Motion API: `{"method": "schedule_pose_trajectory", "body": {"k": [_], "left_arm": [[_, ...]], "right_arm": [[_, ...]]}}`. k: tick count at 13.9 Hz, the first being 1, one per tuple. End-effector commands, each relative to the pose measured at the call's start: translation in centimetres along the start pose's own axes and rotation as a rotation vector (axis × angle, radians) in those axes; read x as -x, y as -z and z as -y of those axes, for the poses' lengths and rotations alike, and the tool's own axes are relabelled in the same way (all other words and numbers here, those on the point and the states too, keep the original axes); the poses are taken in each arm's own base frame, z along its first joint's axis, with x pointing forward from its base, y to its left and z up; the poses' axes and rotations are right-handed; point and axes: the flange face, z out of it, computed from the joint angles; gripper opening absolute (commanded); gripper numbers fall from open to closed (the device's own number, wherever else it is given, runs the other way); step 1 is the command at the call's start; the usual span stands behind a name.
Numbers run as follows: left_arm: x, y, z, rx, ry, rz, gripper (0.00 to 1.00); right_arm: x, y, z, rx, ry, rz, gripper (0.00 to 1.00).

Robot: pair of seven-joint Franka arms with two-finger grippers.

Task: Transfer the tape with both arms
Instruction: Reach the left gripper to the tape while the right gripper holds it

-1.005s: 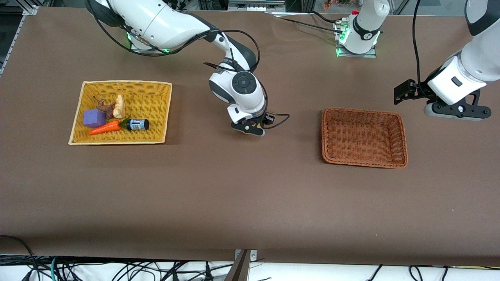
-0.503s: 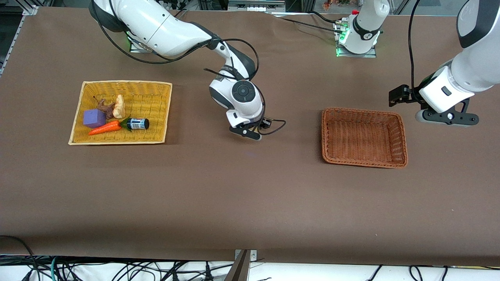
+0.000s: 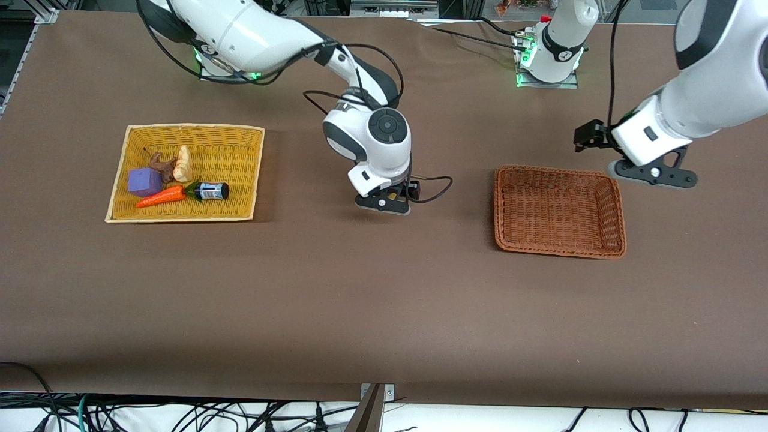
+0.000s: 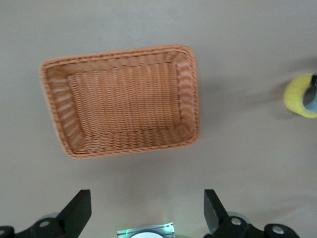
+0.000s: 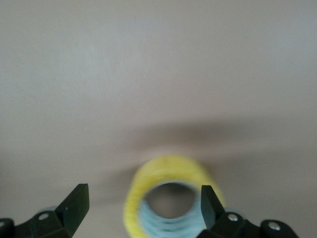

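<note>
Between the two baskets, on the bare table [image 3: 384,312], the tape [image 5: 171,198] is lying under the right claw [image 5: 141,208], whose fingers are standing wide on either side of it, gripping nothing. Seen from the left wrist, the tape [image 4: 300,95] is sitting well apart from the brown basket [image 4: 121,99]. Left claw [image 4: 148,213] is hanging wide and empty over the table just beside the brown basket [image 3: 558,210], toward the left arm's end. Yellow basket [image 3: 240,174], toward the right arm's end, is holding a purple block [image 3: 144,182], carrot [image 3: 161,196], bottle [image 3: 210,191] and two small brownish items.
</note>
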Motion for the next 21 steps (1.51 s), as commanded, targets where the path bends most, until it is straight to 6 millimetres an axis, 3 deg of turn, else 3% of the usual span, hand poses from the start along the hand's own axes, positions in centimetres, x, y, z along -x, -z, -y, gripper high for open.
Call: {"method": "schedule_pose_trajectory", "body": {"k": [1, 2, 3, 5, 6, 7, 9, 12, 14, 15, 19, 21], "left_arm": [[-3.2, -3.7, -2.0, 0.117, -0.028, 0.066, 1.00], [-4.6, -5.3, -2.5, 0.166, -0.023, 0.062, 1.00], [-5.7, -6.8, -4.2, 0.181, -0.031, 0.055, 1.00], [-7.3, -10.3, -10.2, 0.162, 0.034, 0.041, 1.00], [-7.9, -12.0, -13.5, 0.153, 0.083, 0.028, 1.00], [-8.3, -13.9, -16.9, 0.147, 0.115, 0.014, 1.00], [-8.9, -18.5, -22.9, 0.132, 0.125, -0.013, 1.00], [-8.3, -27.4, -29.9, 0.102, 0.075, 0.013, 1.00], [-6.9, -31.8, -34.0, 0.100, 0.151, -0.006, 1.00], [-6.6, -33.2, -35.0, 0.099, 0.158, -0.012, 1.00], [-8.1, -34.4, -34.1, 0.063, 0.078, -0.072, 1.00], [-8.9, -35.8, -34.0, 0.084, 0.086, -0.109, 1.00]], "right_arm": [[-6.4, 6.9, -9.5, 0.007, 0.136, 0.059, 1.00], [-8.5, 9.3, -13.7, 0.015, 0.189, 0.078, 1.00], [-10.6, 10.2, -18.2, 0.037, 0.231, 0.110, 1.00], [-13.6, 11.8, -25.6, 0.053, 0.256, 0.145, 1.00], [-14.6, 13.5, -29.0, 0.048, 0.246, 0.137, 1.00], [-14.5, 15.9, -30.3, 0.029, 0.236, 0.115, 1.00], [-15.1, 18.5, -35.9, 0.022, 0.143, 0.096, 1.00], [-13.3, 22.1, -45.1, 0.046, 0.201, 0.076, 1.00], [-11.9, 24.6, -49.4, 0.042, 0.145, 0.063, 1.00], [-11.1, 25.3, -50.6, 0.046, 0.121, 0.055, 1.00], [-8.5, 29.9, -55.6, 0.038, 0.027, -0.096, 1.00], [-6.9, 29.4, -56.2, -0.001, 0.008, -0.060, 1.00]]}}
